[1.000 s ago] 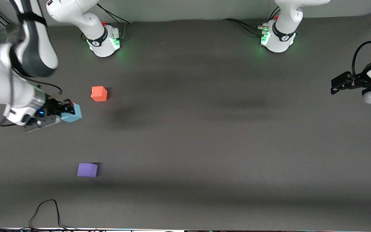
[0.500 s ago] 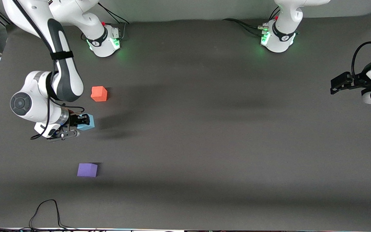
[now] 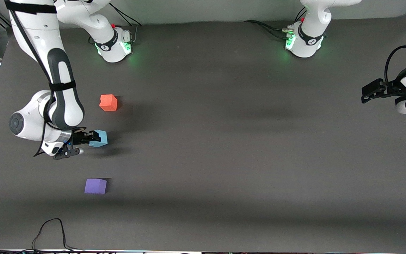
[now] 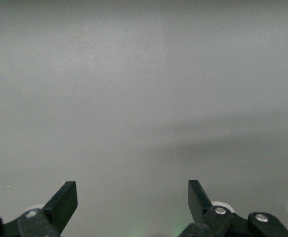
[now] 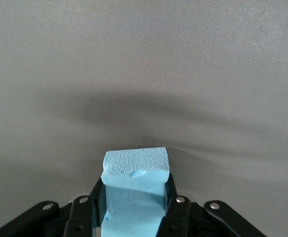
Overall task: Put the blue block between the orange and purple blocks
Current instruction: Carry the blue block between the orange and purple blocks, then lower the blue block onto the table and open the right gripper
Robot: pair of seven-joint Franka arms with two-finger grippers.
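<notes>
Right pincer (image 3: 91,138) grips the blue block (image 3: 99,138) between the orange block (image 3: 108,102) and purple block (image 3: 95,186); an early drop could bounce it off-line. Left pincer (image 3: 369,91) waits open.

Glossy white shells are seen on both arms, broken by dark grey joint panels. A black strap is wrapped round the right arm (image 3: 62,85), and thin black cables are run along it. Green lights are lit at both white bases, with small red details beside them. The right gripper (image 5: 135,207) is made of black links fastened with silver screws; a blue glow, possibly a status light, is seen just above it. The left gripper (image 4: 132,197) is fitted with flat black fingers (image 4: 64,200) and silver screws.
</notes>
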